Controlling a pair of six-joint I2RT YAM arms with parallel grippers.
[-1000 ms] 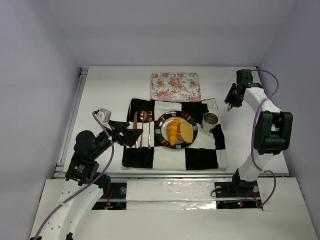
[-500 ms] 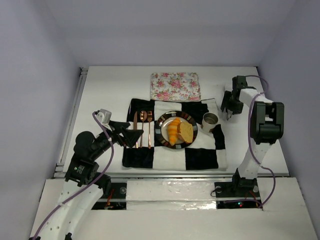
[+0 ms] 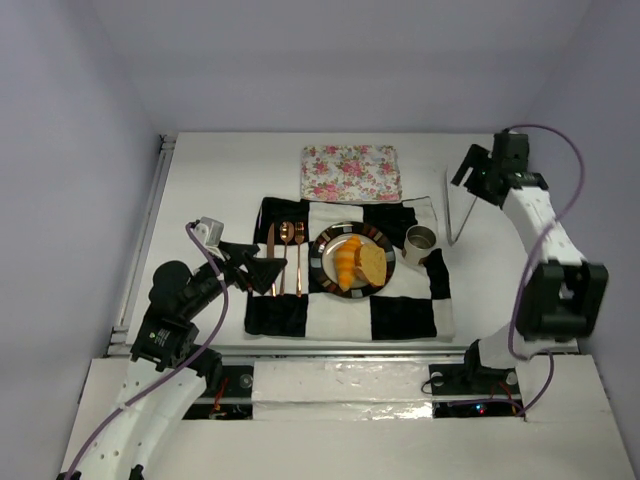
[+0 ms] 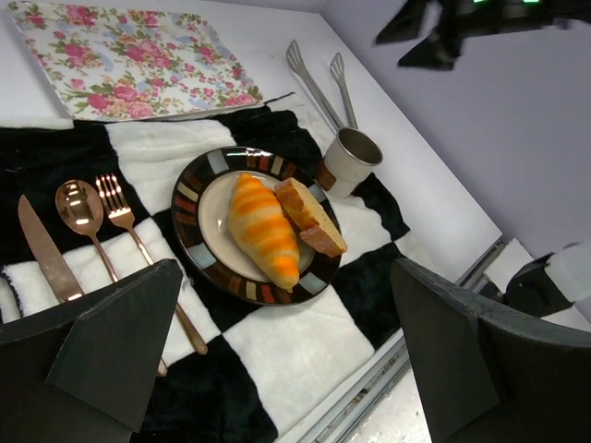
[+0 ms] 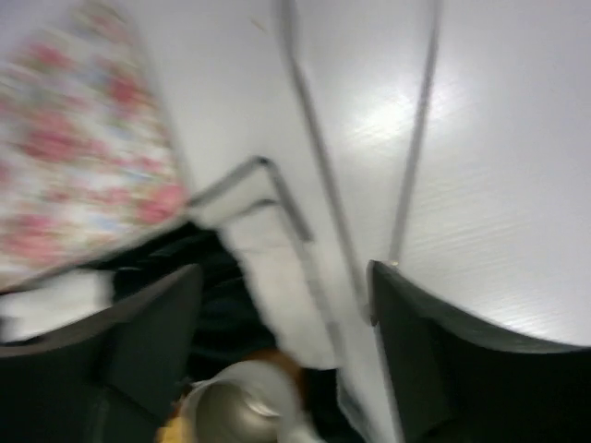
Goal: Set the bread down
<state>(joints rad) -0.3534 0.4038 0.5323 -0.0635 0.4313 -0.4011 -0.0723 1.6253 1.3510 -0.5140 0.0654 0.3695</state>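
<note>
The bread lies on the striped-rim plate [image 3: 322, 262]: an orange-golden croissant [image 3: 345, 262] and a paler tan slice [image 3: 374, 264] to its right, touching it. In the left wrist view the croissant [image 4: 263, 231] and the slice [image 4: 309, 217] show on the plate [image 4: 194, 249]. My left gripper [image 3: 255, 268] is open and empty, high over the checked cloth left of the plate, near the cutlery; it also shows in the left wrist view [image 4: 295, 369]. My right gripper [image 3: 470, 180] is open and empty, raised at the back right, and its wrist view [image 5: 286, 369] is blurred.
A black-and-white checked cloth [image 3: 400, 315] holds the plate, a knife [image 4: 46, 254], spoon [image 4: 83, 212], fork [image 4: 129, 231] and a metal cup [image 3: 420, 240]. Metal tongs [image 3: 450, 215] lie on the table right of the cup. A floral napkin [image 3: 351, 172] lies behind the cloth.
My right arm has swung up and back to the right, away from beside the cup; the tongs now show lying on the table. The left arm and the bread have not moved.
</note>
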